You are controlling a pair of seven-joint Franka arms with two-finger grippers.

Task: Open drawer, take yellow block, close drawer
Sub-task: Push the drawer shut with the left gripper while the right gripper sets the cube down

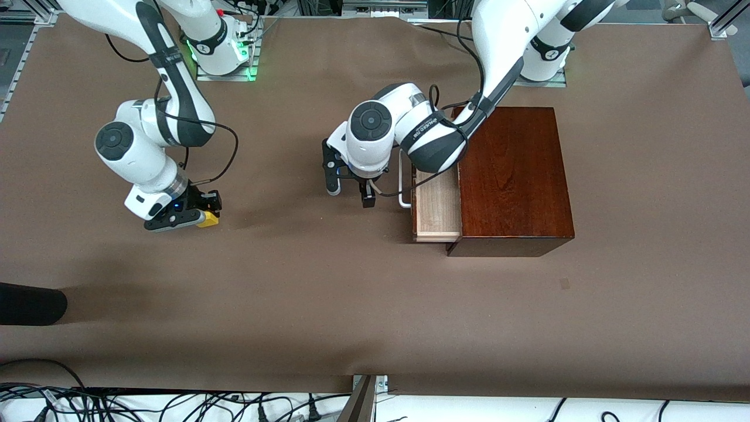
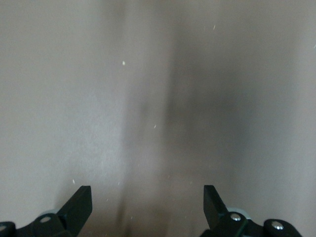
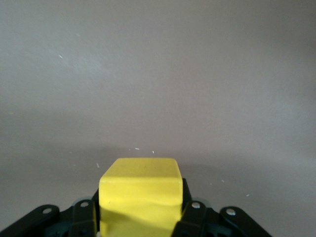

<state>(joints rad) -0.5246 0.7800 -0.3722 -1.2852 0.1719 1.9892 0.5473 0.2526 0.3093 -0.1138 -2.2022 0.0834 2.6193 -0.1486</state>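
Note:
The yellow block (image 1: pixel 209 219) sits between the fingers of my right gripper (image 1: pixel 202 218), which is shut on it low over the brown table toward the right arm's end. In the right wrist view the block (image 3: pixel 139 190) fills the gap of the right gripper (image 3: pixel 139 213). The drawer (image 1: pixel 438 206) stands partly pulled out of the mahogany box (image 1: pixel 512 176), showing its pale wood floor with nothing on it. My left gripper (image 1: pixel 350 196) hangs open over the table just beside the white handle (image 1: pixel 403 181), touching nothing. The left gripper (image 2: pixel 147 205) has only bare table between its fingers.
A dark object (image 1: pixel 29 303) pokes in at the table's edge toward the right arm's end, nearer the front camera. Cables (image 1: pixel 176 404) run along the front edge. The left arm's forearm (image 1: pixel 433 140) hangs over the drawer's opening.

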